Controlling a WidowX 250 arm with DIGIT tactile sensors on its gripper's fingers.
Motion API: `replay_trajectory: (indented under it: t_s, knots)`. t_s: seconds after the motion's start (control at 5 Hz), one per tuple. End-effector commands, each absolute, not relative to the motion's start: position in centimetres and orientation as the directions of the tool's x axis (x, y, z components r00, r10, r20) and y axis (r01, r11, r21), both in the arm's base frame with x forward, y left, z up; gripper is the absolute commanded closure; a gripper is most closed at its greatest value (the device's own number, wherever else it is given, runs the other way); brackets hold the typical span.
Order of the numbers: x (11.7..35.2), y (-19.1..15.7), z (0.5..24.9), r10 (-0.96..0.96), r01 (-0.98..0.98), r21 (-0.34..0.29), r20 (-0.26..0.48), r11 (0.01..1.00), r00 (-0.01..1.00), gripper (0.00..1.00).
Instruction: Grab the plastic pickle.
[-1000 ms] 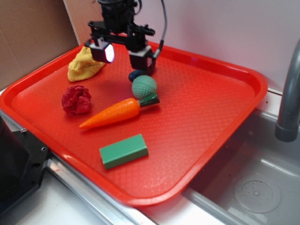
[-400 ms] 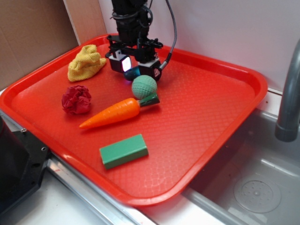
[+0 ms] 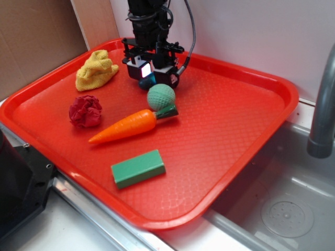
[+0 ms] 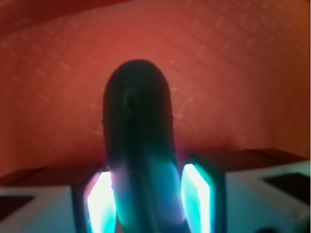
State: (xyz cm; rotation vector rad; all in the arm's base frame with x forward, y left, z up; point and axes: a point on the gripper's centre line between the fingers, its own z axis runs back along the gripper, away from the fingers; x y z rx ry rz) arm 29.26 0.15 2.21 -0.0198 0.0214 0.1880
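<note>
Straddling plastic pickle (image 4: pixel 138 155), gripper (image 3: pixel 150 72) now lower than 1.0 s ago, when it hung above with wider jaws. Glowing pads (image 4: pixel 195 196) flank pickle; both touch it, now clenched. Pickle lies behind dimpled ball (image 3: pixel 161 97), near red tray (image 3: pixel 235 151) back rim. Open tray floor right of ball.

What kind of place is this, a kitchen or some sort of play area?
Probably a mock kitchen set up for robot practice: a grey sink basin with a faucet, and a red tray of toy food like the carrot.
</note>
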Motion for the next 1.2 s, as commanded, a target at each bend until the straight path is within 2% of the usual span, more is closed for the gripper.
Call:
replay_trajectory:
  t_s: [0.0, 0.2, 0.4, 0.6, 0.8, 1.0]
  knots:
    - [26.8, 0.2, 11.5, 0.226, -0.231, 0.102, 0.054, 0.968, 0.973, 1.00]
    - [24.8, 0.1, 14.7, 0.254, -0.257, 0.052, 0.056, 0.965, 0.965, 1.00]
    - [21.4, -0.4, 18.5, 0.281, -0.281, -0.011, 0.061, 0.960, 0.958, 1.00]
    - [19.1, -0.9, 20.0, 0.266, -0.265, -0.026, 0.077, 0.964, 0.961, 1.00]
    - [17.6, -2.2, 19.9, 0.230, -0.232, 0.004, 0.118, 0.973, 0.966, 1.00]
    - [18.5, -1.3, 19.7, 0.173, -0.173, -0.008, 0.008, 0.985, 0.985, 0.04]
